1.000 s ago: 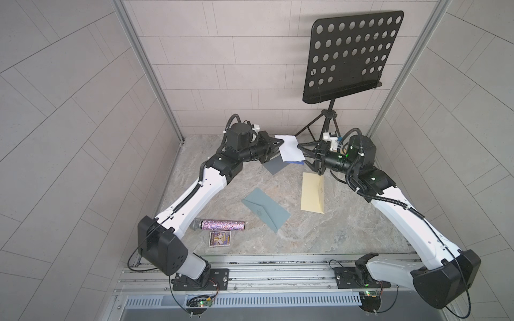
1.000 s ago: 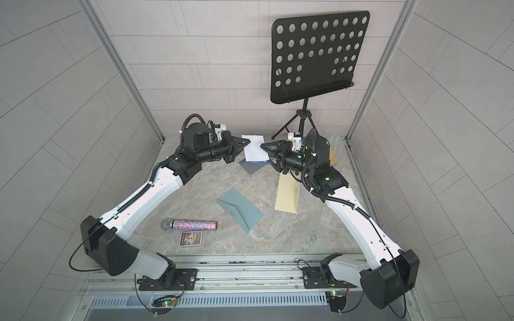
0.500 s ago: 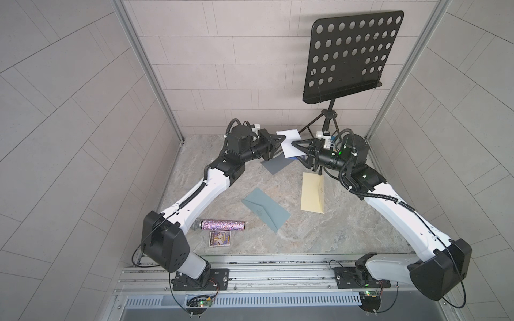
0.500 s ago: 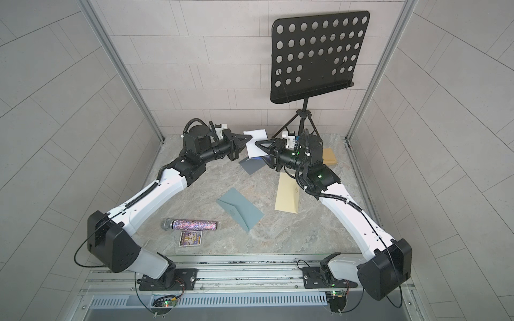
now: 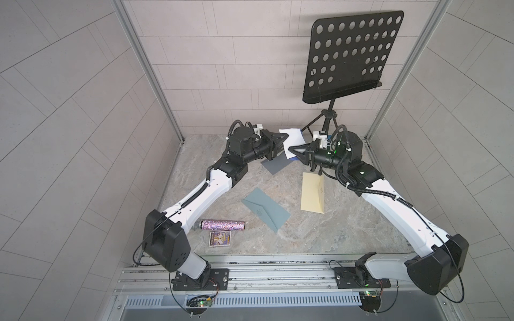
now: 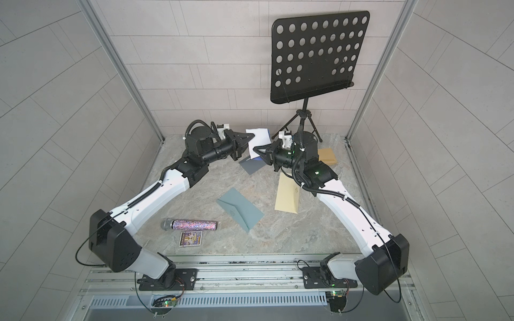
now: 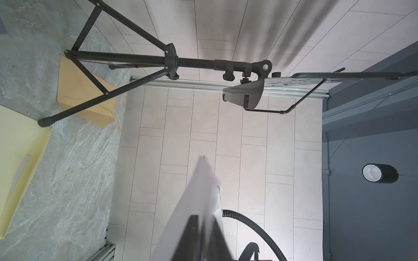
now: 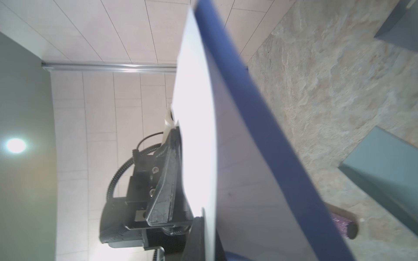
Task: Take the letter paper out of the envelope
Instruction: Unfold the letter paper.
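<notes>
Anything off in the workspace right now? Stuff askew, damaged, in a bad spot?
One thing: a tan envelope lies beneath the music stand, with tripod legs crossing over it, so it looks awkward to reach. Nothing visible looks torn or spilled.

A music stand rises at upper right. Mid-frame lie a teal envelope and a yellow envelope; lower left, a microphone just above a card.
</notes>
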Robot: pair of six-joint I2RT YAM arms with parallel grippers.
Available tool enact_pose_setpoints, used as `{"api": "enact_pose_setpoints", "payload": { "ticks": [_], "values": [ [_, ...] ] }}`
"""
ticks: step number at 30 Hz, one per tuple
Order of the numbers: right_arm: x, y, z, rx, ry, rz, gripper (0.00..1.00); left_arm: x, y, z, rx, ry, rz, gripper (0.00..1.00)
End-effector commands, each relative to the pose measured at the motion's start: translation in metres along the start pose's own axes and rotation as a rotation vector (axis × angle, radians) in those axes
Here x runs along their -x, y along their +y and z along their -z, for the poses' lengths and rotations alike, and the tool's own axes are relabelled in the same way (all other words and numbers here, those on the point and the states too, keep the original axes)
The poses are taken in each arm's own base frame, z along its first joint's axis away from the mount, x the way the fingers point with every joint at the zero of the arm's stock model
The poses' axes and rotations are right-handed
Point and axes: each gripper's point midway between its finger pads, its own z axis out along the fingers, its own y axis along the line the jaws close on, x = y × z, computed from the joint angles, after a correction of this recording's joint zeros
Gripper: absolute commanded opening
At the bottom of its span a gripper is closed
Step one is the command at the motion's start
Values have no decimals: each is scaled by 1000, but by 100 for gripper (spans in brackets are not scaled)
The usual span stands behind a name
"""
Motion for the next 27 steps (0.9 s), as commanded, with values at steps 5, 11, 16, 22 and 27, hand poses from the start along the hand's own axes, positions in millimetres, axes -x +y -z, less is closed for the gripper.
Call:
{"api": "enact_pose_setpoints", "payload": {
  "ticks": [5,11,16,22,27],
  "values": [
    [-3,-19,42,-342,14,630,0,19,-1,51,137,-92,-12,91],
    [-4,-40,75,-514,-30,1185,0,12,14,73,255,-62,72,95],
    [-21,-37,80,-449,-58,1564,0,-21,21,69,281,86,103,96],
    [-48,-49,71,-407,2,1976,0,-45,22,66,280,183,96,95],
    [-45,-46,66,-448,-9,2100,0,-62,20,68,280,254,61,92]
  ]
}}
